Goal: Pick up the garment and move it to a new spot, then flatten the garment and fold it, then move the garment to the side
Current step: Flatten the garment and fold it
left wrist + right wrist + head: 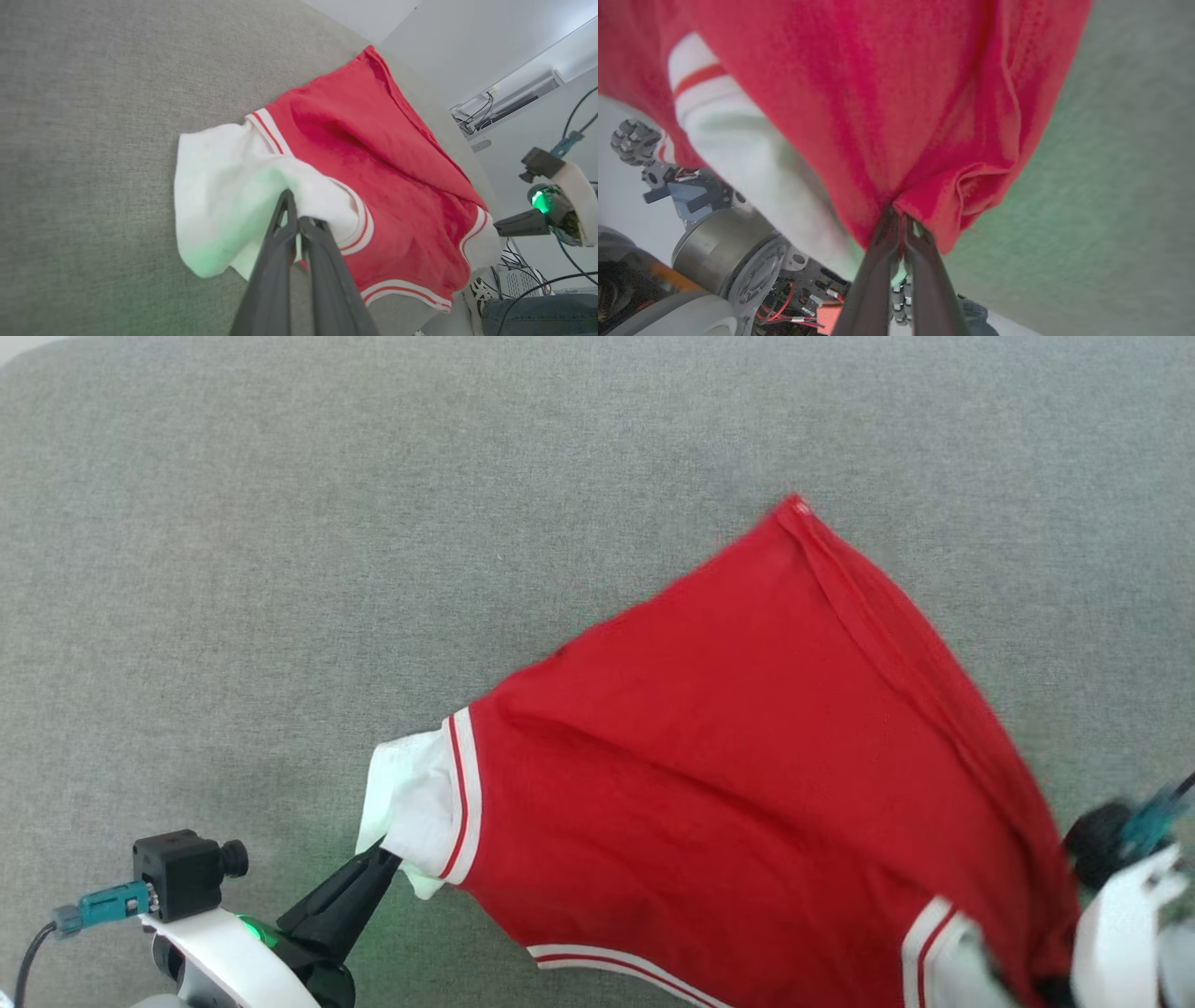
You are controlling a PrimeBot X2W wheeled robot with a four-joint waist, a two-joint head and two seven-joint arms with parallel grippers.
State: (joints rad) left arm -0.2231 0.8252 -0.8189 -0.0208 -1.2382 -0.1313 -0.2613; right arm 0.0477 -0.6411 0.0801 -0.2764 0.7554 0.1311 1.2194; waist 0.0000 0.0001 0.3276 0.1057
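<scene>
Grey woven-fabric surface [280,523] carries the red T-shirt [747,756], which sits toward its near right part. The far hem corner rests on the cloth. The near side is raised, and in the left wrist view it runs along the surface's edge.

Left gripper [293,210]: jaws closed, pinching the white sleeve [224,186] at its cuff. Right gripper [896,214]: jaws closed on a bunched fold of red body fabric just beside the other white sleeve [738,140].

Step, as judged: shirt held at two points and stretched between them, being carried or laid out for flattening.

To do it well:
- Draw the two pinches apart evenly, so the diagonal crease across the chest pulls out.
- Bring the near side in over the surface, not off its edge.
- Lower it with the far hem trailing flat.
- Release only once both sleeves rest on the cloth.

Risk: the right pinch is a thick wad, so it may slip or leave a bunch.
</scene>
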